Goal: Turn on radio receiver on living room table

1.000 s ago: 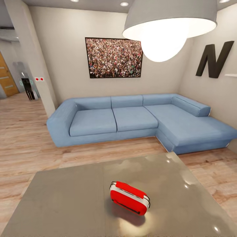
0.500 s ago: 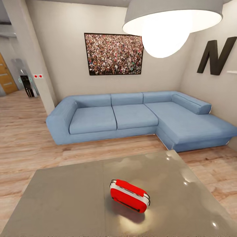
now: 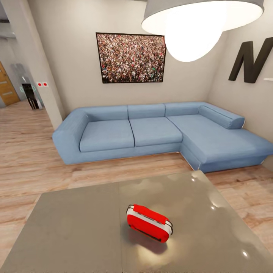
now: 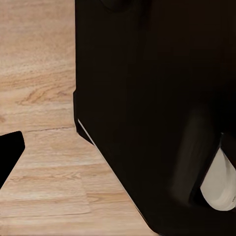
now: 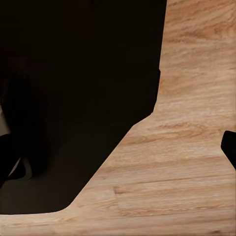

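Radio: one, lying on the grey table near its middle seam, one blue sofa beyond the table; can't tell either gripper's jaw state.

You're seeing bare table top lying open all around the radio receiver, lower centre; nothing is crowding it.

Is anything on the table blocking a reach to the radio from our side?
Nothing visible does. The radio receiver lies alone on the table, and the grey top between it and the near edge is bare. The wrist views show wood floor and dark robot body, so the arms appear to hang low, not over the table.
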